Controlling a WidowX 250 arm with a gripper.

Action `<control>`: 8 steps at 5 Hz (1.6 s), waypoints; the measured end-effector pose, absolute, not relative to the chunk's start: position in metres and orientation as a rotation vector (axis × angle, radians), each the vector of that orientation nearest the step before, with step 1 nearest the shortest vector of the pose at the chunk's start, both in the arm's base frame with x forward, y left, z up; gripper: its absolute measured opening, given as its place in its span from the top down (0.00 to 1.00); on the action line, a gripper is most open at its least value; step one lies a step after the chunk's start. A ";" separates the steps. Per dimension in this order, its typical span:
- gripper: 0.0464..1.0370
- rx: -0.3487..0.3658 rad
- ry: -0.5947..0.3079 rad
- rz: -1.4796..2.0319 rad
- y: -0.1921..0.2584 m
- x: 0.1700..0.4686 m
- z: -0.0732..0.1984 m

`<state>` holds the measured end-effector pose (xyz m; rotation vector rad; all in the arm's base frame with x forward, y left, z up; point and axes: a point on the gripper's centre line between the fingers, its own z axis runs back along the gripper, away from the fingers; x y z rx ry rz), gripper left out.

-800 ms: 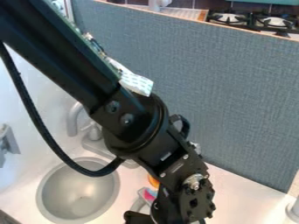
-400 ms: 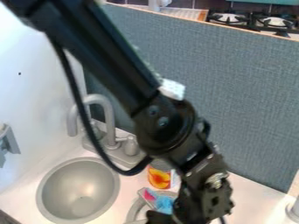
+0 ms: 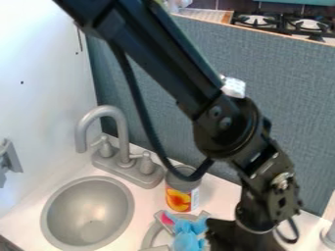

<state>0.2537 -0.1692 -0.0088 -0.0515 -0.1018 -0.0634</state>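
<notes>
Beside the sink, a low arm among things it could knock

Near the bottom edge of the camera view, the black gripper (image 3: 241, 238) hangs down just to one side of a crumpled blue soft thing (image 3: 187, 234). Whether it is apart, together or clamped on anything, I cannot tell, nor whether it touches the blue thing. That soft thing lies by a grey curved rim (image 3: 149, 238), a pink bit (image 3: 167, 218) next to it. A can (image 3: 179, 198) stands upright just behind, between the blue thing and the tap (image 3: 122, 137); the round sink (image 3: 62, 211) is off to the side.

The closeness is the likeliest source of trouble. A small sideways slip of the gripper could shove the blue thing off its spot, since it looks light and loose. The arm's slack cable (image 3: 147, 125) crosses in front of the can's top; a swing towards the sink might drag it over the can and tip it, or hook it on a tap handle (image 3: 146, 163). The panel (image 3: 304, 127) behind could also be bumped.
</notes>
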 end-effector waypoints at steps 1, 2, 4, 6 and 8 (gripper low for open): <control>0.04 -0.097 -0.137 -0.079 -0.184 0.269 -0.010; 0.04 -0.132 -0.122 -0.111 -0.199 0.280 -0.016; 0.04 -0.098 -0.073 -0.102 -0.207 0.294 -0.036; 0.04 -0.049 -0.013 -0.101 -0.208 0.297 -0.065; 0.37 -0.034 0.010 -0.082 -0.207 0.296 -0.071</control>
